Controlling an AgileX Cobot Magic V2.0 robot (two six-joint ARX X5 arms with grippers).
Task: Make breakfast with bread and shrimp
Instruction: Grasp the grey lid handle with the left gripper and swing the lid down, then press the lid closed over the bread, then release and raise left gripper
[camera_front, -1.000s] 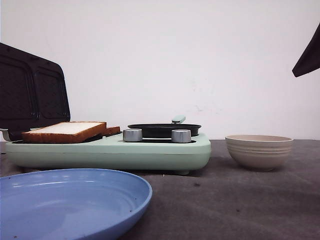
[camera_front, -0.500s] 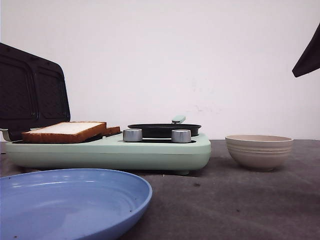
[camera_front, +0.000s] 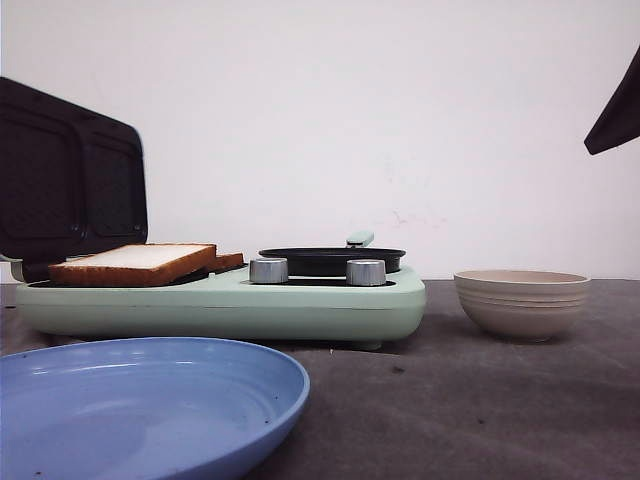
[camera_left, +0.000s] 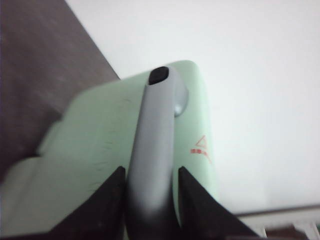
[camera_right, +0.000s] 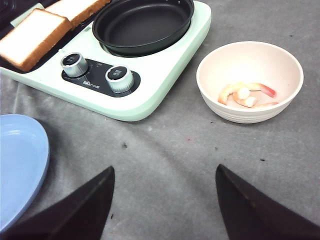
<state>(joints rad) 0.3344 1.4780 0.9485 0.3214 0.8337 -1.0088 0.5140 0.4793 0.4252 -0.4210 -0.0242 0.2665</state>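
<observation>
Two slices of bread (camera_front: 135, 262) lie side by side on the dark grill plate of the mint-green breakfast maker (camera_front: 230, 305); the right wrist view shows the nearer slice of bread (camera_right: 30, 37) and part of the other one (camera_right: 75, 7). Pink shrimp (camera_right: 245, 93) lie in the beige bowl (camera_right: 235, 116). My left gripper (camera_left: 150, 169) is shut on the grey handle (camera_left: 155, 130) of the maker's raised lid (camera_front: 70, 180). My right gripper (camera_right: 165, 167) hangs open above bare table, between the maker and the bowl.
An empty black frying pan (camera_front: 330, 260) sits on the maker's right half behind two silver knobs (camera_right: 119, 77). A blue plate (camera_front: 150, 400) lies at the front left. The bowl (camera_front: 520, 303) stands right of the maker. A dark part of the right arm (camera_front: 615, 110) shows top right.
The raised lid has swung a little and stands more upright than before. The whole front view has shifted slightly; the breakfast maker has not slid on the table.
</observation>
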